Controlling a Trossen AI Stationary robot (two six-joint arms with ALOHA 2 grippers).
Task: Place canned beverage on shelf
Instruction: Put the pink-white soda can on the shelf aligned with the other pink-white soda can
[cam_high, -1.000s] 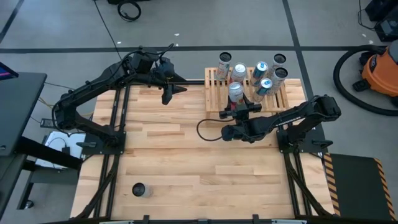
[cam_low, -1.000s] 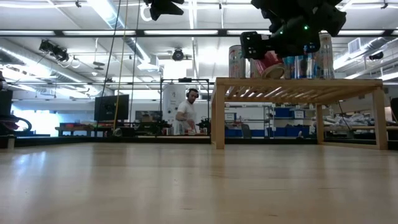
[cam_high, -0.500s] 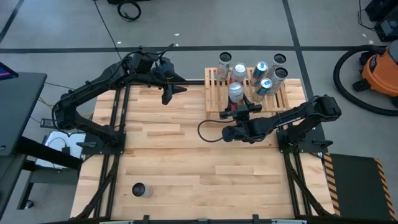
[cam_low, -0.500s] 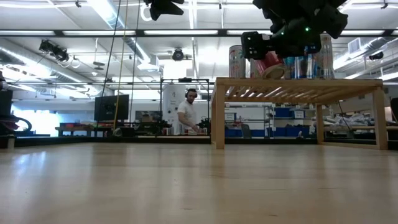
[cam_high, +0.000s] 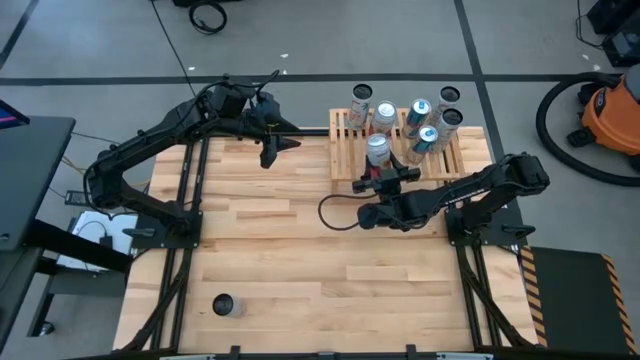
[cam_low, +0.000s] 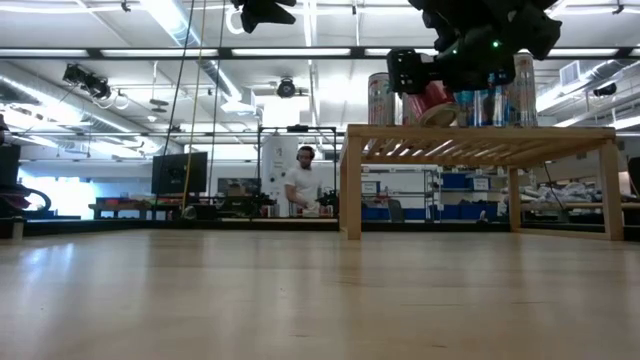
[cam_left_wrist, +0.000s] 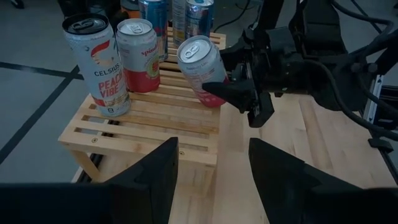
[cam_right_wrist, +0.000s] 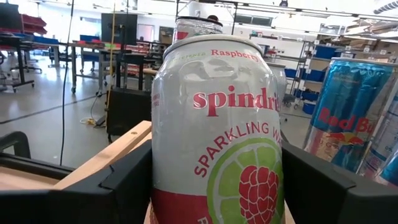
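The shelf (cam_high: 348, 160) is a low light-wood slatted rack at the table's far right; it also shows in the low view (cam_low: 480, 135) and the left wrist view (cam_left_wrist: 143, 121). Several cans stand upright on it, among them a Celsius can (cam_left_wrist: 96, 65) and a Red Bull can (cam_right_wrist: 348, 118). My right gripper (cam_high: 380, 175) is shut on a white-and-red Spindrift can (cam_right_wrist: 217, 130) over the shelf's near left part. My left gripper (cam_high: 272, 150) is open and empty, raised left of the shelf by the far edge. My right gripper pinches the Spindrift can's round side wall, on its lower half (cam_left_wrist: 214, 87), between its two fingers (cam_right_wrist: 134, 180), one on each side. The fingers come about level from the table's near side. The can is tilted (cam_low: 430, 100), its top leaning away from the gripper, its bottom at or just above the slats.
The standing cans (cam_high: 420, 125) fill the shelf's far and right parts, close behind the held can. One more dark can (cam_high: 225, 305) stands at the table's near left. Bare wooden table (cam_high: 300, 250) lies between the arms. A person (cam_low: 297, 185) stands far off in the room.
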